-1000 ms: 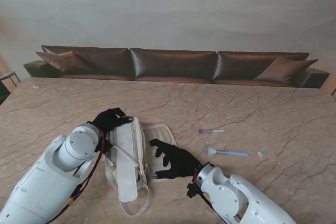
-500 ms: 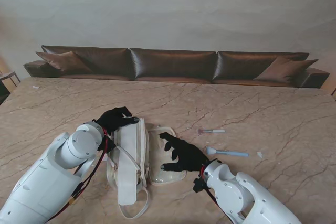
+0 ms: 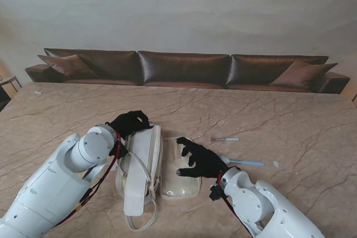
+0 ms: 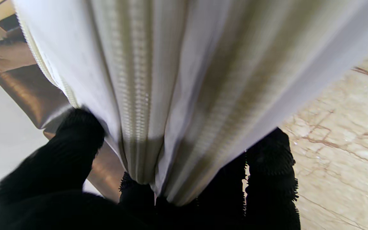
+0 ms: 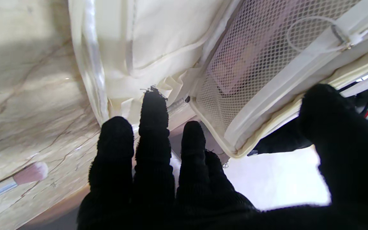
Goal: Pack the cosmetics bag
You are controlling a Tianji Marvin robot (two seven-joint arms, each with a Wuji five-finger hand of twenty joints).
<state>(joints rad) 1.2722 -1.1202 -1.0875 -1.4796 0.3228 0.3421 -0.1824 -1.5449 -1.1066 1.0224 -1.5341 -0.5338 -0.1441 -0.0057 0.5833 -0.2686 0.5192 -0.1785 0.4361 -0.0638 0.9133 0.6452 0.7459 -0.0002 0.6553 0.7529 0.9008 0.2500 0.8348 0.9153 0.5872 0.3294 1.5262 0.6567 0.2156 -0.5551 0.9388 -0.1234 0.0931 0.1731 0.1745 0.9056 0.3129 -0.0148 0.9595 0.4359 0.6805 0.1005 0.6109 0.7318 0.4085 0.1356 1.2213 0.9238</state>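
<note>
The white cosmetics bag (image 3: 139, 163) lies opened in front of me, its strap trailing toward me. My left hand (image 3: 129, 122), in a black glove, is easing open on the bag's far end; the left wrist view shows the zipped fabric (image 4: 177, 80) between thumb and fingers (image 4: 75, 150). The bag's cream flap (image 3: 178, 185) lies flat to the right. My right hand (image 3: 199, 160) hovers over the flap's far part, open with fingers spread. The right wrist view shows a mesh pocket (image 5: 267, 57) inside the bag. A pink-tipped brush (image 3: 225, 139) and a blue brush (image 3: 245, 163) lie to the right.
A small white scrap (image 3: 275, 164) lies past the blue brush. The marble table (image 3: 290, 121) stretches far to both sides. A brown sofa (image 3: 184, 68) runs along the table's far edge. The pink-tipped brush (image 5: 27, 174) also shows beside my right fingers.
My left hand has pulled the bag's far end to the right and farther from me. The flap has spread flatter. My right hand has moved right and farther, fingers still spread.
</note>
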